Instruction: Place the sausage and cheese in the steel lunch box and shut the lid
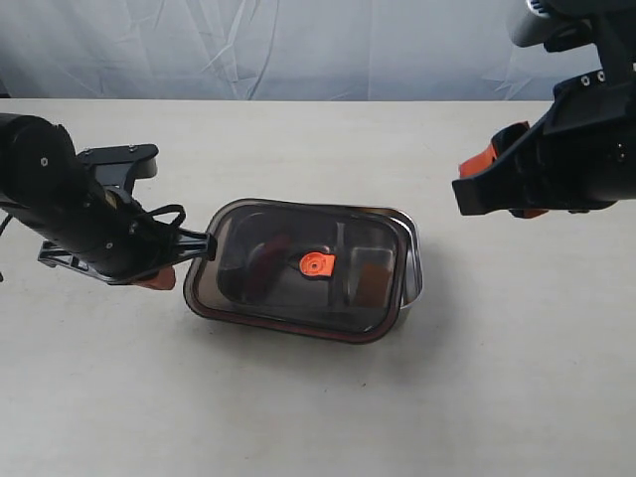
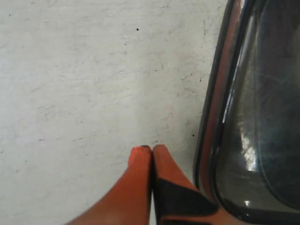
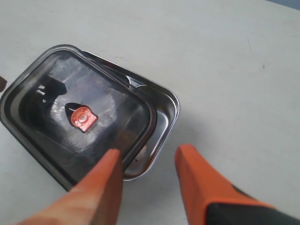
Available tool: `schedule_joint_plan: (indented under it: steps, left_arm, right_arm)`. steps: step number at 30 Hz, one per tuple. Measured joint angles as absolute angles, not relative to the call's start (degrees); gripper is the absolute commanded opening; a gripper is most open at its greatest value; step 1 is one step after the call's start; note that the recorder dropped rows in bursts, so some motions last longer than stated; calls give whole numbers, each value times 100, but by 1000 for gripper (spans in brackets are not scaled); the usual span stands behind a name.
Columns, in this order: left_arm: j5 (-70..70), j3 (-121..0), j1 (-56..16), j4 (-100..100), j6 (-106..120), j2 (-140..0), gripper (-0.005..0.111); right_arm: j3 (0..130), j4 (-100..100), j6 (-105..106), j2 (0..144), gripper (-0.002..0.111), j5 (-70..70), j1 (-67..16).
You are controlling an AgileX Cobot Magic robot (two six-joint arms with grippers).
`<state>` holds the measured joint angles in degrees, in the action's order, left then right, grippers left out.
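1 steel lunch box (image 1: 410, 260) sits on the pale tabletop (image 1: 298, 417) between the 2 sets of jaws, and 1 dark, smoky see-through lid (image 1: 288, 298) lies on top of it. The lid is not seated square. It overhangs the box on the side toward the left jaws and leaves a bare strip of shiny steel rim with rounded corners on the side toward the right jaws. Inside the box, seen dimly through the lid, are 2 items. The 1 sausage (image 1: 268, 260) is a dark red curved shape in the part nearer the left jaws. The 1 cheese (image 1: 373, 281) is a brownish-orange block in the part nearer the right jaws. Whether a divider separates them cannot be told through the tinted plastic. 1 small orange valve (image 1: 316, 265) sits at the lid's centre, and a reddish seal runs along its underside edge. The left jaws are pressed together with nothing between them, low on the tabletop just beside the lid's rim; whether they touch it is unclear. The right jaws stand apart and hold nothing, raised above the tabletop and clear of the box, which lies beyond their tips.
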<state>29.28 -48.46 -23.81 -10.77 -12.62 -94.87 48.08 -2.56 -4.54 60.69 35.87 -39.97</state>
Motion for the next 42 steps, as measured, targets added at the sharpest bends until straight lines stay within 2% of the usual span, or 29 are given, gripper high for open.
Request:
schedule_joint_plan:
  steps: [8, 16, 42]
  left_arm:
    - [2968, -4846, -2394, -1276, -1167, -9495, 0]
    - [2897, -4846, -2695, -1431, -1146, -9495, 0]
    - [3390, -5271, -2695, -2100, -522, -9495, 0]
  right_arm:
    - [4808, -331, -465, 6069, 39, 3587, -3997]
    - [4808, -346, -465, 6069, 39, 3587, -3997]
    - [4808, -346, -493, 6069, 39, 3895, -3997]
